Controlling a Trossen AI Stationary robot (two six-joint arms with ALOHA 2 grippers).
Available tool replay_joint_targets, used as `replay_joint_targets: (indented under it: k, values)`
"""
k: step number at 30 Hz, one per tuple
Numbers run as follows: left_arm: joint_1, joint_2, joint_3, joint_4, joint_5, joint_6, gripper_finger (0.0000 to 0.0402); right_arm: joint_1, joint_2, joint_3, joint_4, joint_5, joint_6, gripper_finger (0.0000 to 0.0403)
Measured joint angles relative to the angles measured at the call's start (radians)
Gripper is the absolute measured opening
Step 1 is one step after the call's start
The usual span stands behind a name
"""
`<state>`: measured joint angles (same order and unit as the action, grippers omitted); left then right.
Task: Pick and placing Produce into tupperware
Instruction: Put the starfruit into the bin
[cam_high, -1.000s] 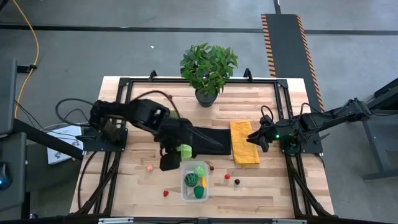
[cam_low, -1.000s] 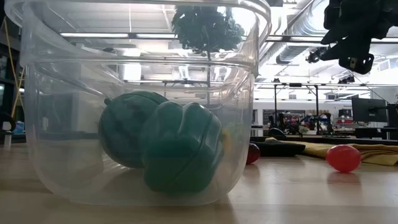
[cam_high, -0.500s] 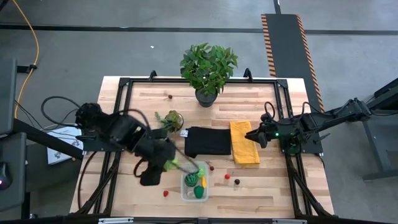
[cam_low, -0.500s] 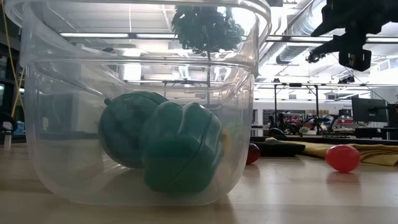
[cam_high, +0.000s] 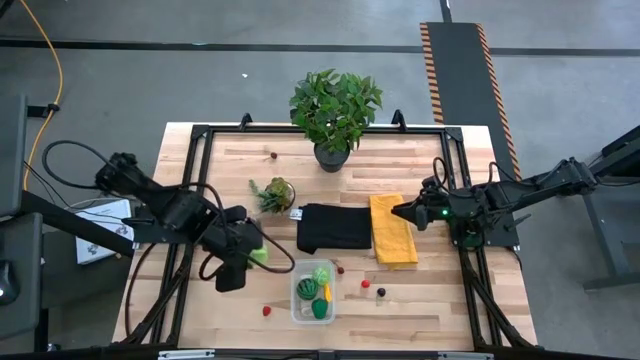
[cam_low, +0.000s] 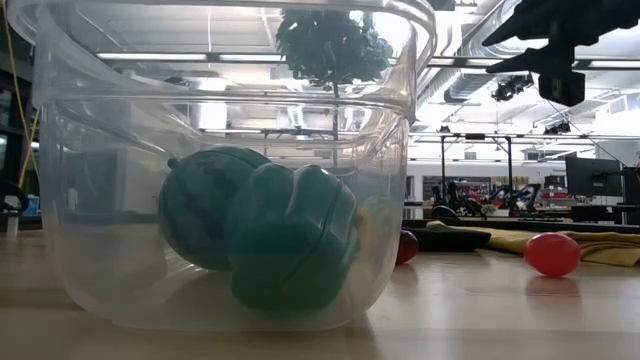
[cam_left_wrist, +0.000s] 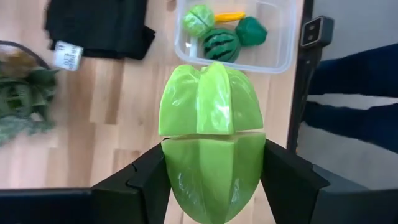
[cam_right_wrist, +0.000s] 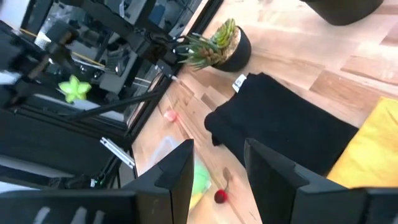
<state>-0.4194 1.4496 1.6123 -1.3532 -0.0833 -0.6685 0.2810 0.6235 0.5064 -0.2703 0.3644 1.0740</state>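
While the left gripper (cam_left_wrist: 211, 186) hangs over the bench (cam_high: 400, 285), fingers clamped on the lime-green starfruit (cam_high: 257, 256), the tupperware (cam_high: 312, 312) lies just beside it, toward the right arm. The right gripper (cam_high: 410, 212) waits, empty, fingers parted, above the yellow cloth (cam_high: 392, 235).

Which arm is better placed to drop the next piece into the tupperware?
Left. Its gripper already holds the lime-green starfruit close beside the tupperware. The right gripper hangs over the yellow cloth, holding nothing.
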Motion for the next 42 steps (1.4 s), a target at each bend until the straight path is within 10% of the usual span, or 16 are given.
replay_joint_targets:
  k: [19,42]
  values:
    - [0.025,-0.021,-0.372,0.482,-0.074,-0.326,0.0204,0.0,0.0,0.0,0.003,-0.06,-0.088,0.0133]
    - [0.04,0.162,-0.393,0.84,-0.109,-0.44,0.0221,0.0,-0.001,0.0,0.009,-0.133,-0.192,0.0133]
